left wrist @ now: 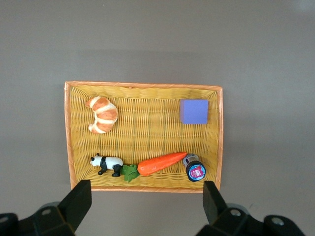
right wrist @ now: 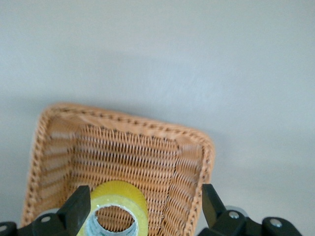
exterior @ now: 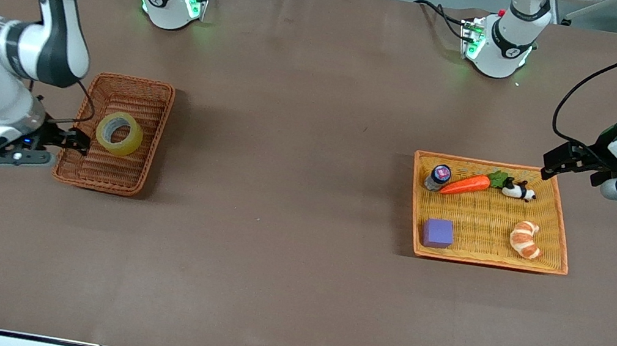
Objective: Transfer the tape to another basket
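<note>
1 tape (exterior: 119, 134) in basket (exterior: 152, 111).

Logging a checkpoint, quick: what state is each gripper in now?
Left gripper: open, empty, over the orange-yellow tray.
Right gripper: open, empty, above the tape in the basket.

Front cam: high, facing us, whole table. Our wrist cams look down, sharing one basket each.
</note>
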`<state>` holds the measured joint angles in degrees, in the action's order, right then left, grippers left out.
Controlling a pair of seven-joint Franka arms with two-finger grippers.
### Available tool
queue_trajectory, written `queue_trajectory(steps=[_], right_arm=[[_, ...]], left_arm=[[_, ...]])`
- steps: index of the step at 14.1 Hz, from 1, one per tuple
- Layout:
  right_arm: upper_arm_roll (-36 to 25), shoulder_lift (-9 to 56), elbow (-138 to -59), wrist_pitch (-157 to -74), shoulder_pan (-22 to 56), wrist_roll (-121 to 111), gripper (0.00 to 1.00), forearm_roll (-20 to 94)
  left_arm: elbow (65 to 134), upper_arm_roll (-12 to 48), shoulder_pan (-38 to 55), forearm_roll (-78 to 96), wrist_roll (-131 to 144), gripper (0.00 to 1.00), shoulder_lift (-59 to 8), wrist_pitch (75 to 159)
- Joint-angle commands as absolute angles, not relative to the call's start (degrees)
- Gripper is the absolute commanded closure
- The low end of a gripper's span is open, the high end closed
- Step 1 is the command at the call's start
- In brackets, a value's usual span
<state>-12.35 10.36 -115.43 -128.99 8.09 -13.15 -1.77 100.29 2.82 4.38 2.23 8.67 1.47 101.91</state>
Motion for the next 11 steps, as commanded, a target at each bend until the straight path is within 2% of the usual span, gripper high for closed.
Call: queue_trajectory(steps=[1,3,5,7,11], right_arm=[[-11.08,9.40,-107.00,-118.79,6.95,-13.27,0.00,-0.62],[-6.70,8.10,-101.19,-112.44,3.97,-12.92,0.00,0.08],[-6.42,4.15,-100.37,-109.70,3.87,-7.77,0.00,0.18],[-6.42,0.54,-98.71,-102.70,4.39,-4.49,0.00,0.18],[-6.85,-2.02,-93.53,-92.66,4.39,-4.31,0.00,0.09]], left_arm=[[99.40,2.72,4.57,1.23,8.44,0.00,1.32,100.90],[99.40,2.81,4.66,1.14,8.61,0.00,1.32,100.90],[99.40,2.90,5.01,1.14,8.88,0.00,1.49,100.81],[99.40,2.90,4.57,1.14,8.96,0.00,1.67,100.03],[99.67,2.99,4.57,1.14,9.05,0.00,1.76,98.79]])
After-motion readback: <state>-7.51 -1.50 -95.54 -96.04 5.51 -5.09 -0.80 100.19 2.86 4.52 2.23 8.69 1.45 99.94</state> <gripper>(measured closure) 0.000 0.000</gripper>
